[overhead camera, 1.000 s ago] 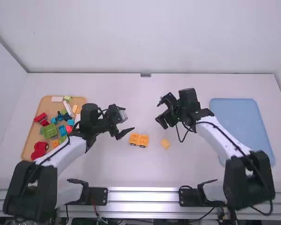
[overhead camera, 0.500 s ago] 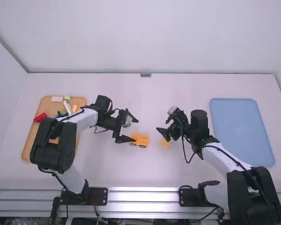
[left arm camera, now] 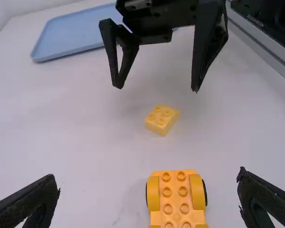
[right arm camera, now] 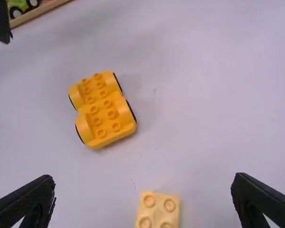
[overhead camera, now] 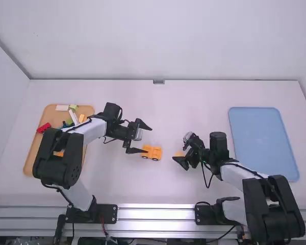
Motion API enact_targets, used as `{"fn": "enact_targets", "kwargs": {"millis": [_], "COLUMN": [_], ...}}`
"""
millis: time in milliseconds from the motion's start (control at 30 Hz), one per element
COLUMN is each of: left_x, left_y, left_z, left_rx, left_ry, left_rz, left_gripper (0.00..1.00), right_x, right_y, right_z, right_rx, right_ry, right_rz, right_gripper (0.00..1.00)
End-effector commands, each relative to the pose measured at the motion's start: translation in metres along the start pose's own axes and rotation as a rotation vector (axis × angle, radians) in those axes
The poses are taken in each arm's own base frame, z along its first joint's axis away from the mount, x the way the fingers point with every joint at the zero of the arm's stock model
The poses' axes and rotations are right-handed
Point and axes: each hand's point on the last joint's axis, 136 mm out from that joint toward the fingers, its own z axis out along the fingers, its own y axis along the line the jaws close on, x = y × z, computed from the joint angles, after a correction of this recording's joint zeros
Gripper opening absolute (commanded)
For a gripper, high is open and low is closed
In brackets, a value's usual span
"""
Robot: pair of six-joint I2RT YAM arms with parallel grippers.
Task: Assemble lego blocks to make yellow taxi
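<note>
Take 12 o'clock in the high view as straight out across the table [overhead camera: 107, 184] from the camera. Your left gripper [overhead camera: 148, 140] is spread wide with nothing in its grasp, over the table at about 12 o'clock from the yellow wheeled base [overhead camera: 152, 152], whose studs face up in your wrist views. Your right gripper [overhead camera: 178, 153] is wide open too, and empty, near the small yellow block [overhead camera: 179, 153], which lies on the table at 3 o'clock from the wheeled base, a gap between them. Well over at 9 o'clock from the base, you have the wooden tray [overhead camera: 27, 166] holding more blocks, a red one [overhead camera: 43, 127] among them; the blue tray [overhead camera: 262, 138] sits well apart at 3 o'clock
</note>
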Motion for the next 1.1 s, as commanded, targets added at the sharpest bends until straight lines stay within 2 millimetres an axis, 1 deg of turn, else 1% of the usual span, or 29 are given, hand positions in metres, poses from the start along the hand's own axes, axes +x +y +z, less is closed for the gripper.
{"fn": "enact_targets", "kwargs": {"millis": [0, 67, 133, 167, 200, 233, 267, 400, 500, 533, 567, 600, 667, 700, 767, 800, 900, 1000, 1067], "left_x": [-0.009, -0.009, -0.013, -0.013, -0.015, -0.018, -0.019, -0.023, -0.023, -0.023, -0.023, -0.023, -0.023, -0.023, -0.023, -0.023, -0.022, -0.02, -0.019], "left_y": [0.004, 0.004, 0.003, 0.003, 0.003, 0.003, 0.003, 0.003, 0.004, 0.004, 0.004, 0.003, 0.003, 0.003, 0.003, 0.002, 0.002, 0.003, 0.002], "left_z": [-0.002, -0.002, -0.002, -0.002, -0.002, -0.002, -0.002, -0.003, -0.003, -0.003, -0.003, -0.003, -0.003, -0.003, -0.003, -0.003, -0.003, -0.003, -0.002], "left_rx": [-0.003, -0.003, 0.0, 0.0, 0.002, 0.002, 0.002, 0.004, 0.003, 0.003, 0.004, 0.005, 0.007, 0.007, 0.007, 0.008, 0.008, 0.007, 0.008], "left_ry": [-0.035, -0.037, -0.059, -0.063, -0.073, -0.088, -0.096, -0.119, -0.118, -0.118, -0.118, -0.119, -0.118, -0.119, -0.118, -0.118, -0.116, -0.103, -0.094], "left_rz": [-0.012, -0.013, -0.016, -0.016, -0.016, -0.013, -0.012, -0.014, -0.045, -0.054, -0.055, -0.06, -0.065, -0.066, -0.066, -0.069, -0.082, -0.092, -0.098], "left_gripper": [0.99, 0.99, 0.99, 0.99, 0.99, 0.99, 0.99, 0.99, 0.99, 0.99, 0.99, 0.99, 0.99, 0.99, 0.99, 0.99, 0.99, 0.99, 0.99], "right_x": [0.01, 0.014, 0.022, 0.023, 0.027, 0.034, 0.037, 0.046, 0.054, 0.057, 0.057, 0.059, 0.061, 0.063, 0.064, 0.065, 0.066, 0.066, 0.066], "right_y": [-0.002, -0.002, 0.005, 0.005, 0.005, 0.004, 0.003, -0.003, -0.003, -0.002, -0.002, -0.004, -0.005, -0.005, -0.004, -0.002, -0.003, -0.005, -0.004], "right_z": [0.002, 0.003, 0.003, 0.003, 0.004, 0.006, 0.008, 0.017, 0.022, 0.025, 0.025, 0.027, 0.03, 0.031, 0.031, 0.031, 0.031, 0.03, 0.031], "right_rx": [0.04, 0.054, 0.038, 0.039, 0.042, 0.051, 0.054, 0.064, 0.065, 0.065, 0.065, 0.07, 0.067, 0.063, 0.057, 0.05, 0.057, 0.063, 0.06], "right_ry": [0.034, 0.053, 0.062, 0.062, 0.063, 0.066, 0.062, 0.025, 0.021, 0.024, 0.025, 0.025, 0.03, 0.036, 0.04, 0.041, 0.047, 0.051, 0.05], "right_rz": [0.017, 0.012, -0.02, -0.021, -0.022, -0.021, -0.016, 0.003, -0.02, -0.04, -0.04, -0.042, -0.039, -0.033, -0.033, -0.061, -0.062, -0.061, -0.069], "right_gripper": [1.0, 0.99, 0.93, 0.93, 0.9, 0.88, 0.87, 0.87, 0.81, 0.77, 0.77, 0.7, 0.61, 0.59, 0.53, 0.45, 0.39, 0.29, 0.25]}}
